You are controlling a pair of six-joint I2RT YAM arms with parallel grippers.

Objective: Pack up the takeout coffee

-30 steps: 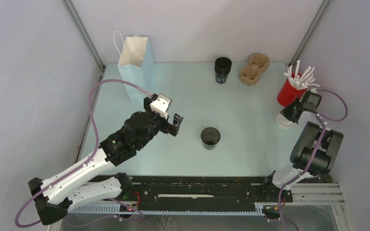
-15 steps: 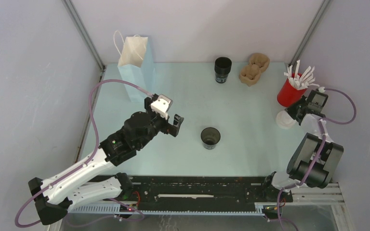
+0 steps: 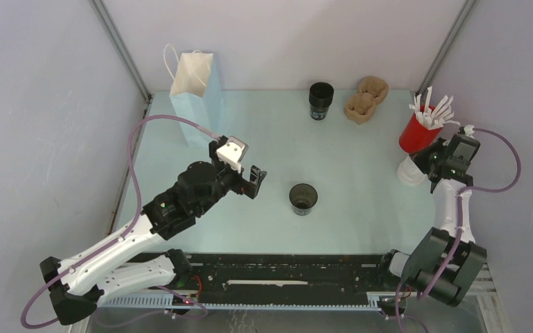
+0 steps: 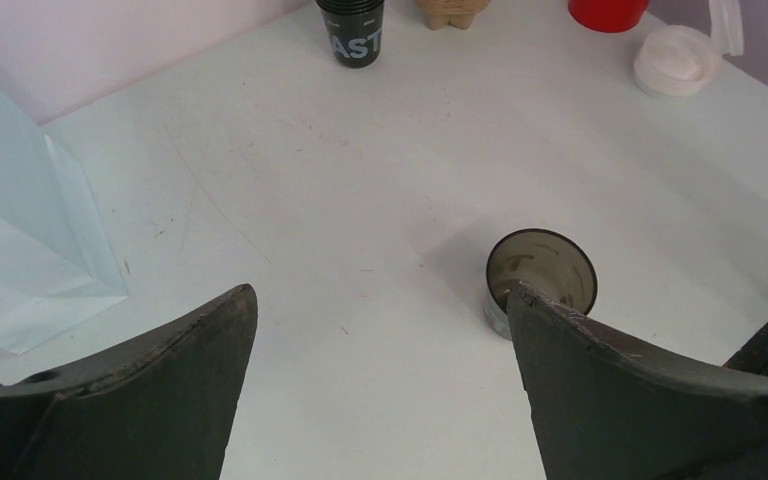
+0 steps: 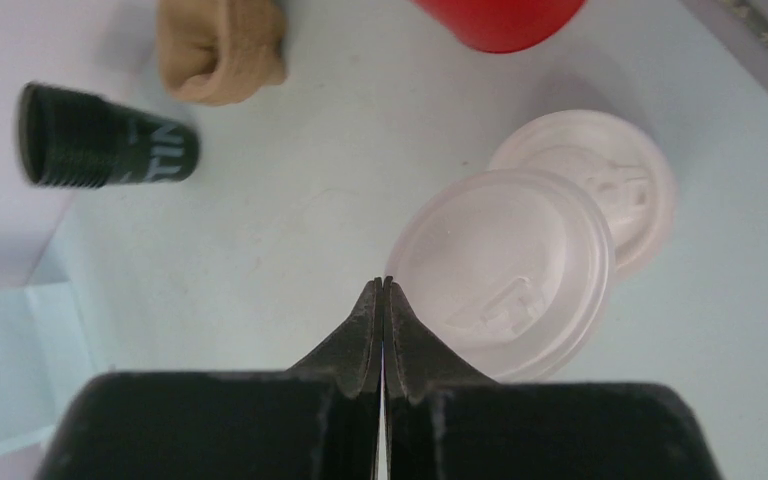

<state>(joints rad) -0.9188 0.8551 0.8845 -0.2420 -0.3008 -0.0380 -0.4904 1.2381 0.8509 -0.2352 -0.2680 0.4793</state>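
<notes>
No cup with a lid on it is in view, so the takeout coffee does not show as such. A lidless black cup (image 3: 303, 198) stands mid-table and also shows in the left wrist view (image 4: 542, 275). My left gripper (image 3: 253, 179) is open and empty, just left of that cup (image 4: 380, 292). My right gripper (image 3: 436, 164) is shut at the table's right edge (image 5: 381, 285). Its tips pinch the rim of a white domed lid (image 5: 505, 270), which is held off-centre over a second lid (image 5: 615, 170) lying on the table.
A stack of black cups (image 3: 320, 100) and a brown cardboard carrier (image 3: 365, 98) stand at the back. A red cup of white sticks (image 3: 420, 128) is beside the right gripper. A pale blue paper bag (image 3: 196, 97) stands back left. Grey walls enclose the table.
The right arm has lifted its gripper, which is still beside the red cup. The left arm has barely moved.
</notes>
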